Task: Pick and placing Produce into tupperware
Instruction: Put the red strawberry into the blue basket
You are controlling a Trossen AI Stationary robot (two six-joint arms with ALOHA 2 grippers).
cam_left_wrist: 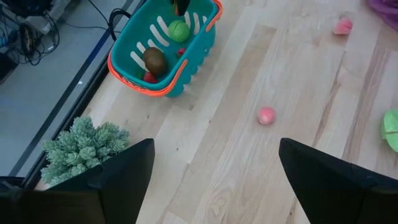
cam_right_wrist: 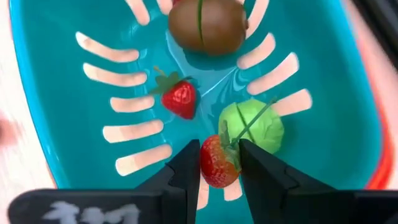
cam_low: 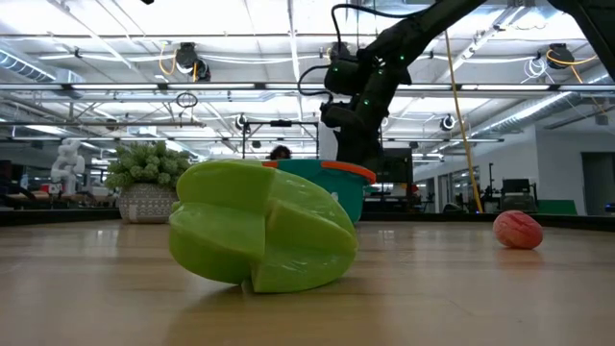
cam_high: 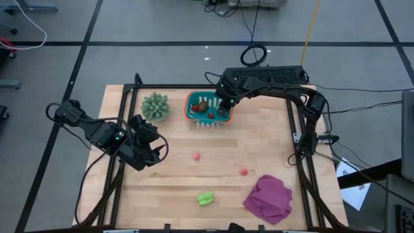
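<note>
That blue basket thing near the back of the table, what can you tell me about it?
The tupperware is a teal-blue rectangular plastic tub with an orange-red rim and pale slots in its base. It stands upright on the wooden table, beside a spiky green plant. Inside lie a brown oval piece, a round light-green piece and a small red strawberry. The right gripper reaches down into it, its fingers closed on another strawberry.

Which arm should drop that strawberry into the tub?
The right one: the right gripper already pinches the strawberry above the tupperware. The left gripper waits open, elsewhere.
</note>
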